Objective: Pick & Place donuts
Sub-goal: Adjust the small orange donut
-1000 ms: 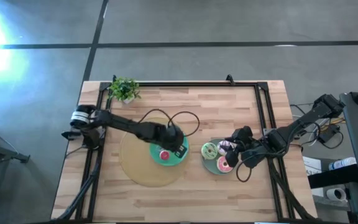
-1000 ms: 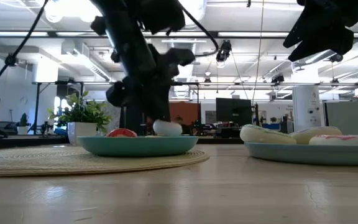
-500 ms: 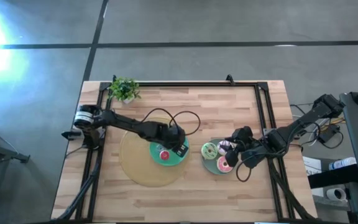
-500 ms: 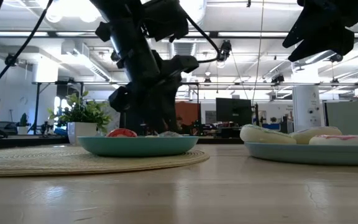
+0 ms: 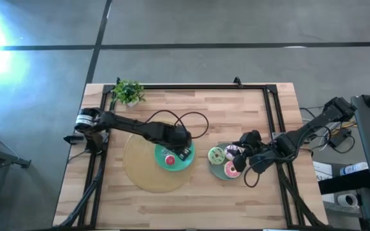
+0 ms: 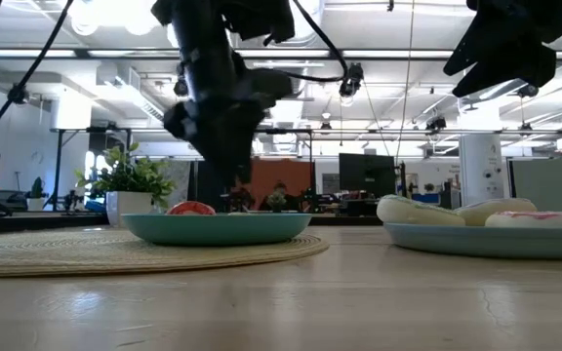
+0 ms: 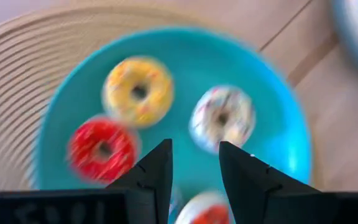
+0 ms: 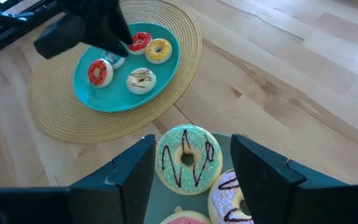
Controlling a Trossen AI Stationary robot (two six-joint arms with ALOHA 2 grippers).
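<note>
From above, the left claw (image 5: 180, 145) is seen released over the teal plate (image 5: 188, 164). At bench level, it hangs clear above that plate. Past its parted fingers, yellow (image 7: 137, 91), cream (image 7: 222, 116) and red (image 7: 102, 149) donuts lie on the plate. The right claw (image 8: 192, 163), spread and empty, is held above the green-iced donut (image 8: 188, 159).

A dark arm (image 6: 218, 107) hangs above the teal plate (image 6: 218, 227), possibly clear of it.
</note>
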